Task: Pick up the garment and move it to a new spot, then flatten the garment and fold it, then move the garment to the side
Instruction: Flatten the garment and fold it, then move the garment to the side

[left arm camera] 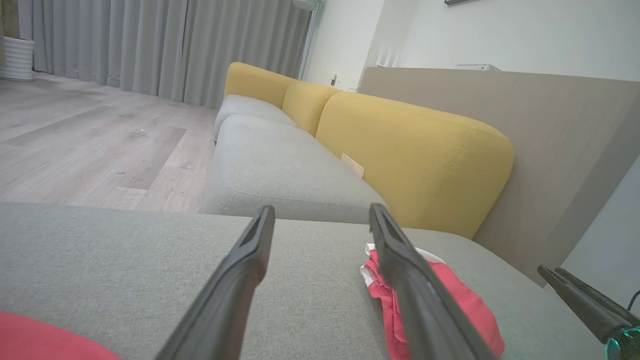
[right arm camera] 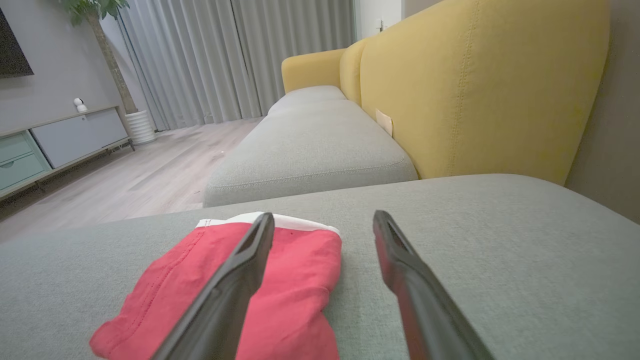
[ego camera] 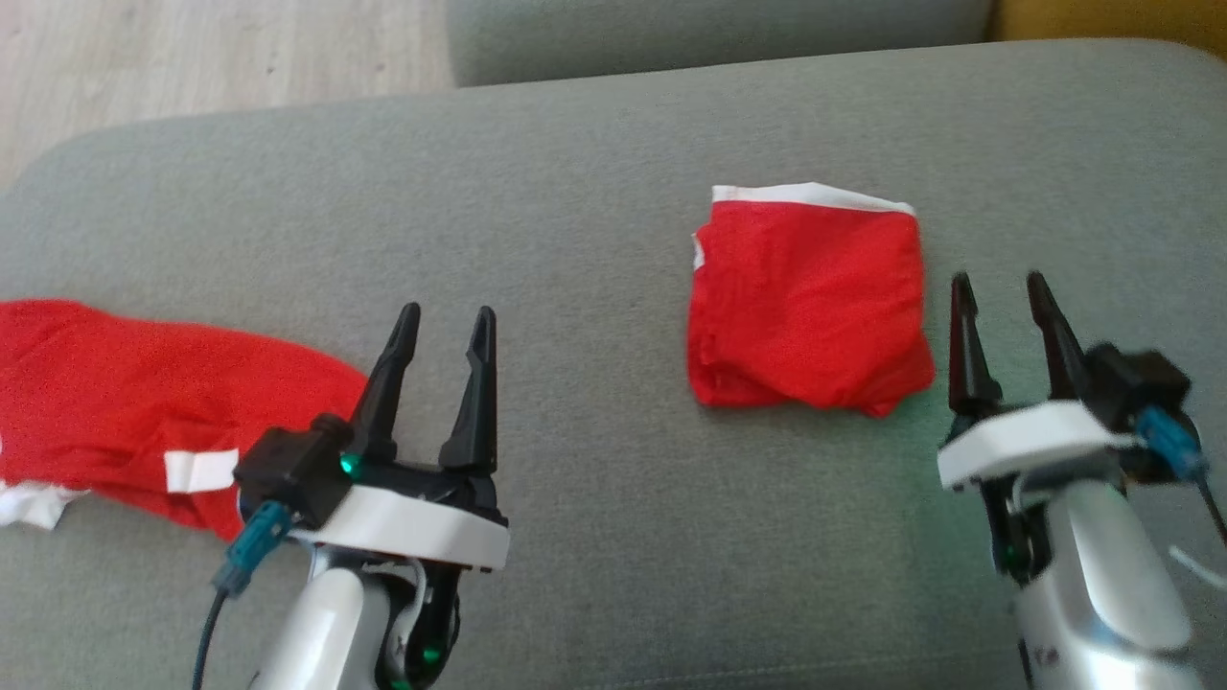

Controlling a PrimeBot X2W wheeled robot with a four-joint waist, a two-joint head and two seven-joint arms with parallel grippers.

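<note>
Hovering with its fingers spread and empty, the right gripper (ego camera: 999,283) is just beside the right edge of the garment (ego camera: 810,302), which lies folded, right of centre on the cushion (ego camera: 575,240). The left gripper (ego camera: 449,311), also spread and empty, is near a loose red cloth (ego camera: 144,393) at the cushion's left edge. Folding looks done; the next move is likely to be gripping the garment and shifting it aside.

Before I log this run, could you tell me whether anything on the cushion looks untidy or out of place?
The folded red garment sits fairly square on the grey cushion. The odd one is a second red garment at the cushion's left: rumpled, unfolded, a white tag showing, right beside the open left pincer.
</note>
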